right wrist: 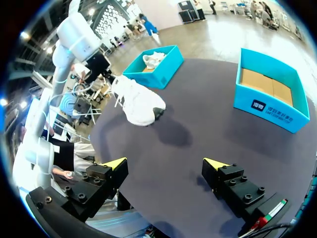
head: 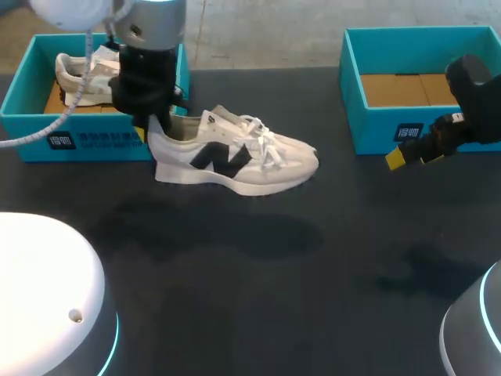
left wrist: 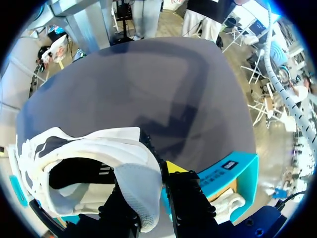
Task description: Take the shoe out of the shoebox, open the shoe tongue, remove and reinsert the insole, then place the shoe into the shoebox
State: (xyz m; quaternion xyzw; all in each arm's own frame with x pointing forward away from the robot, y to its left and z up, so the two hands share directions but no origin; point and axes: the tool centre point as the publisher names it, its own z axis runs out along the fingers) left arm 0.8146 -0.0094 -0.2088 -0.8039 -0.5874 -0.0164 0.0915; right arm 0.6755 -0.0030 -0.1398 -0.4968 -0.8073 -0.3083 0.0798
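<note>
One light, soft shoe (head: 235, 160), I judge, hangs by its firmer heel, clamped in my left end effector (left wrist: 148, 198); my right end effector (right wrist: 163, 169) gapes.

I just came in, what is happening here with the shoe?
The left tool is shut on the heel of a white shoe and holds it above the table, beside the left shoebox, where a second shoe lies. The right tool hangs open and empty near the right shoebox, which holds only cardboard.
</note>
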